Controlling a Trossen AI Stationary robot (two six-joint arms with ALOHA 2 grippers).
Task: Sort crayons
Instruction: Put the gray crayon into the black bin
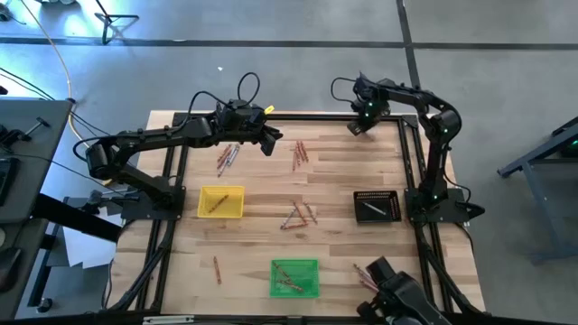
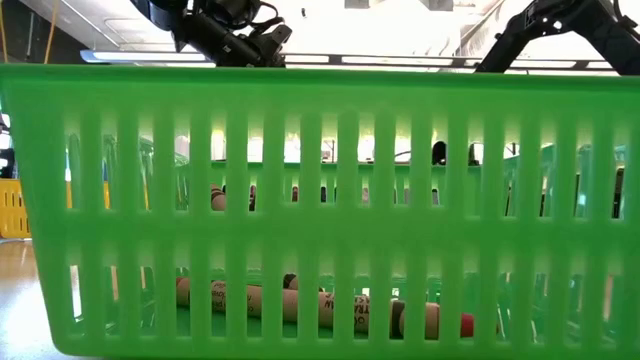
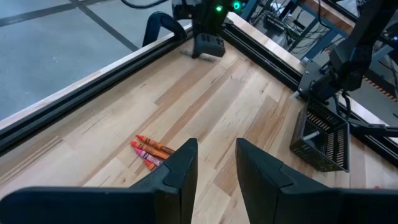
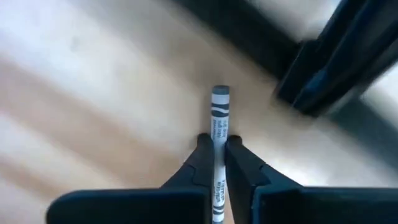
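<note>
My right gripper (image 4: 214, 146) is shut on a pale grey-white crayon (image 4: 220, 118) over the table's far right corner (image 1: 358, 126). My left gripper (image 3: 214, 158) is open and empty, over the far middle of the table (image 1: 269, 140). A few reddish-orange crayons (image 3: 151, 151) lie flat on the wood just beyond it (image 1: 300, 153). More crayons lie left of it (image 1: 228, 156), at the table's middle (image 1: 298, 215), near left (image 1: 217, 269) and near right (image 1: 366, 271). Crayons lie in the green tray (image 2: 300, 300). My right gripper pinches the grey-white crayon's shaft (image 4: 219, 140) between its two fingertips. The crayon lies level, across the fingers. Its grey end (image 4: 221, 93) sticks out from between the tips over the wood.
A yellow tray (image 1: 221, 201) stands at the left, a green tray (image 1: 294, 277) at the near middle and a black tray (image 1: 377, 206) at the right. A black frame (image 1: 411, 162) runs round the table. A dark device (image 1: 397, 293) sits at the near right corner.
</note>
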